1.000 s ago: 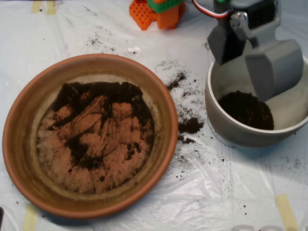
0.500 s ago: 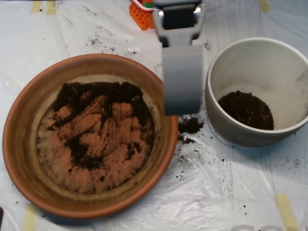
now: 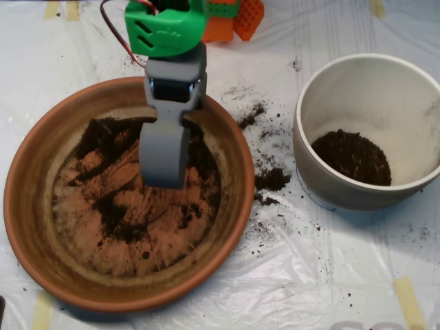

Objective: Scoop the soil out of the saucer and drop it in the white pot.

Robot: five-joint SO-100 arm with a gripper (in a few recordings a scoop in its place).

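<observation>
Worktop (image 3: 330,275): covered in clear crinkled plastic sheet, taped at edges.
Saucer (image 3: 27,206): rests at left.
White pot (image 3: 323,179): stands at right.
Spilled soil (image 3: 271,179): scattered between saucer and pot.

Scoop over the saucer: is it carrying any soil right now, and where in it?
Cannot be told. The scoop hangs over the saucer, seen from its grey back, so its inside is hidden. Soil lies in the saucer and in the white pot.
</observation>
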